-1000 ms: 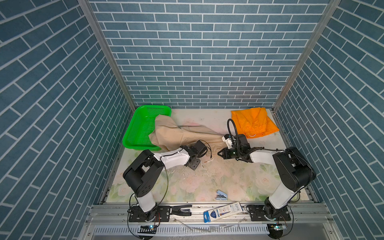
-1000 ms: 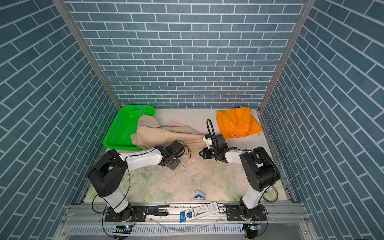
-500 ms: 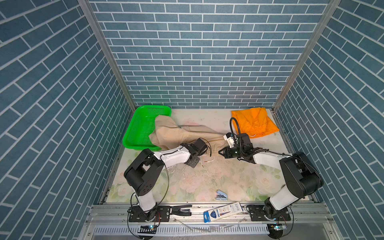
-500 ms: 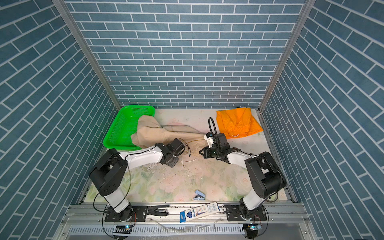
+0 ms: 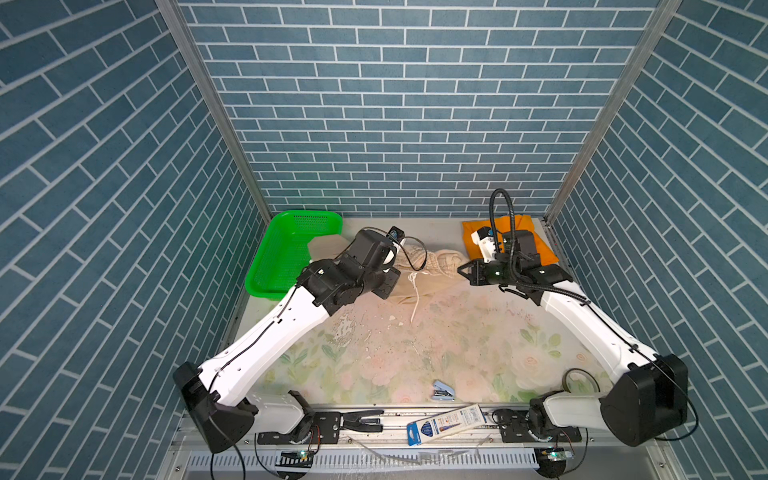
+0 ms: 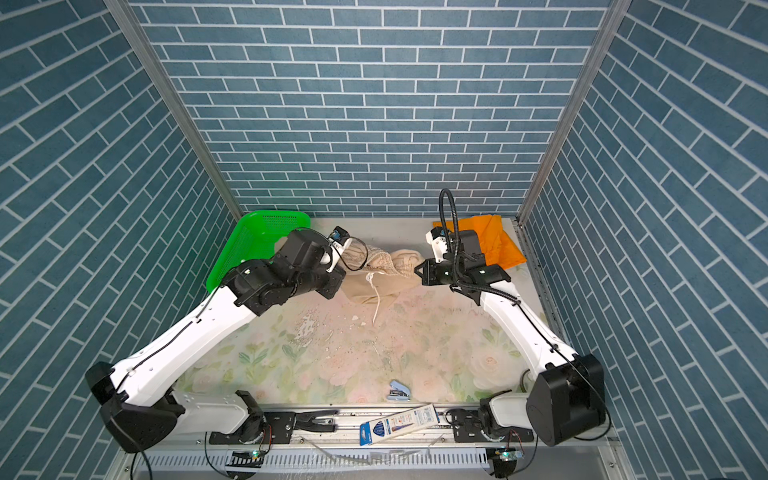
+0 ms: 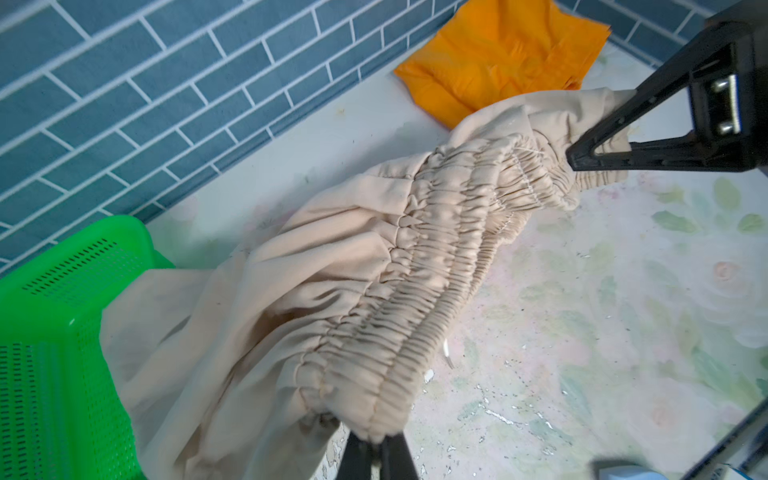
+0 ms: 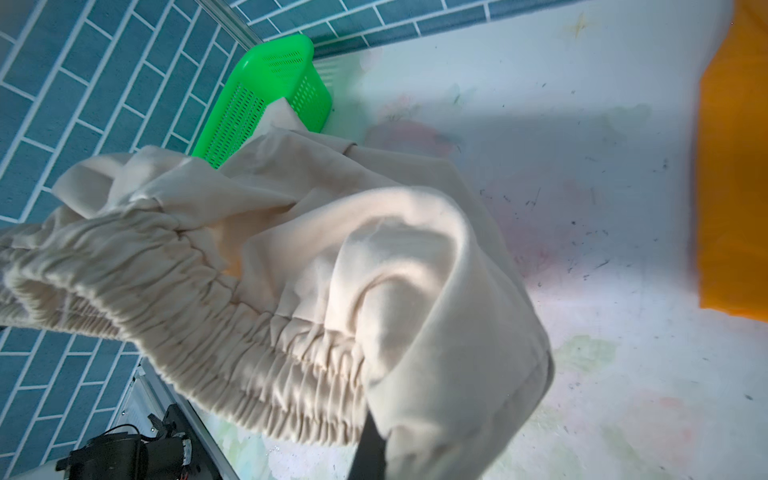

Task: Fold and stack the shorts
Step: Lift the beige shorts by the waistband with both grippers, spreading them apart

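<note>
Pincers both closed: left gripper (image 7: 376,448) and right gripper (image 7: 576,160) hold the waistband ends of one beige shorts (image 7: 374,270), both arms stretched far; one orange shorts (image 7: 498,54) lies far right.

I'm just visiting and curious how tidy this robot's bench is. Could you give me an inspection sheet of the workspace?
Surface: floral table, scattered with white flakes.
Job's things: beige shorts lifted by the waistband, one end trailing over the green basket; orange shorts lying at the back right.
Clutter: blue stapler and blue-white box near the front edge.
Grippers: left gripper and right gripper both shut on the waistband's ends.
Cables: black cable looping at the left wrist; black hose arching over the right.
Surroundings: blue brick-pattern walls on three sides.
</note>
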